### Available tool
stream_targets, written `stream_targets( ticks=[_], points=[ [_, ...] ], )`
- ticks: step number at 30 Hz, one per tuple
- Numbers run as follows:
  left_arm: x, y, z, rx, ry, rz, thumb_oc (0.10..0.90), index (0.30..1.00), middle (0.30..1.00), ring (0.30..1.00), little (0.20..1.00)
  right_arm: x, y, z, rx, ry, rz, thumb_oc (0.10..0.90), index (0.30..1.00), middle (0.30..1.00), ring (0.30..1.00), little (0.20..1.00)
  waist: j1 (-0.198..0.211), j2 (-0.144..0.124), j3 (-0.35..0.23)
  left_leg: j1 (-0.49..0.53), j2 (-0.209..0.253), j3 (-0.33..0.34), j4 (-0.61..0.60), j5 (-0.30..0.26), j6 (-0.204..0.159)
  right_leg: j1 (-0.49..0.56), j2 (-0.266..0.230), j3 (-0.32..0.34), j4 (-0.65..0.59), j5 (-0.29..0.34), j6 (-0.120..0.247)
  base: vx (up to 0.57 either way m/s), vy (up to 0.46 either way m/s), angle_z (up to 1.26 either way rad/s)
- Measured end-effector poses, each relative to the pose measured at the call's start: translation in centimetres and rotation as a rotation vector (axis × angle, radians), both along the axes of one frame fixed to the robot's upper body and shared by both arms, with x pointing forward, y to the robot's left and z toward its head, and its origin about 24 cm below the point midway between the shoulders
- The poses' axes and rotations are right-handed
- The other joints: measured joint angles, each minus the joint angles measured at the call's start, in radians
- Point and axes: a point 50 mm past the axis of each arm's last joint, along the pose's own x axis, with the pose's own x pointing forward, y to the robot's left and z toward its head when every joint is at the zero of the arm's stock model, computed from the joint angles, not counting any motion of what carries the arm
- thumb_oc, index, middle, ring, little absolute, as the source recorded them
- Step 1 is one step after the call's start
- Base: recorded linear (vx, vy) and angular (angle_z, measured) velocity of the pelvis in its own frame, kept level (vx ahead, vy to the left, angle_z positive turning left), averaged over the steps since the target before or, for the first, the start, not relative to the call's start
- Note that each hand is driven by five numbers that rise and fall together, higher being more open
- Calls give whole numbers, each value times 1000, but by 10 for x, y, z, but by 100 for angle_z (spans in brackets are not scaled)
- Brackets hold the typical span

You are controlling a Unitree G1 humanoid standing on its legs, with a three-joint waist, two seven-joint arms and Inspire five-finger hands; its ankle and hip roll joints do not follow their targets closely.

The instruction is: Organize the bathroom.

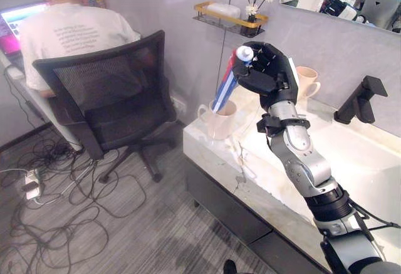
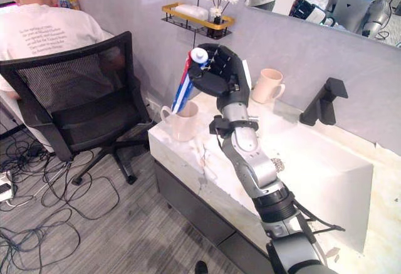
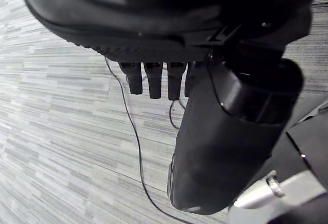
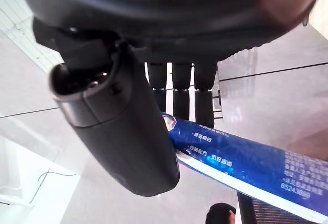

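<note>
The right hand (image 1: 266, 67), fingers and thumb clamped on the toothpaste (image 1: 227, 86), holds its lower end in the cup (image 1: 216, 118) at the counter's (image 1: 207, 142) corner, so release should be gentle; the left hand (image 3: 205, 147) hangs relaxed.

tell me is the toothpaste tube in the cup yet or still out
Partly in. The right hand grips the capped top of the toothpaste tube, which slants down with its lower end inside the rim of the cup on the counter.

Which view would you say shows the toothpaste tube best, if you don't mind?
The right eye view: the whole tube, cap up, held by the right hand over a cup. The left eye view shows much the same; the right wrist view shows part of its body.
</note>
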Motion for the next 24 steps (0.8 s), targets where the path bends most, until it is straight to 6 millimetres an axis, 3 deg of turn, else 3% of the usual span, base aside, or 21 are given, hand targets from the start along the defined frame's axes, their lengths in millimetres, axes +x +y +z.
stream_targets(
  ticks=[24],
  points=[
    [-1,1,1,10,11,6,800,900,900,900,900,0,-3,0,-11,-8,-64,400,300,300,300,300,2,-1,-15,-11,4,-21,11,2,-2,-2,1,-18,18,-8,-9,12,-10,2]
  ],
)
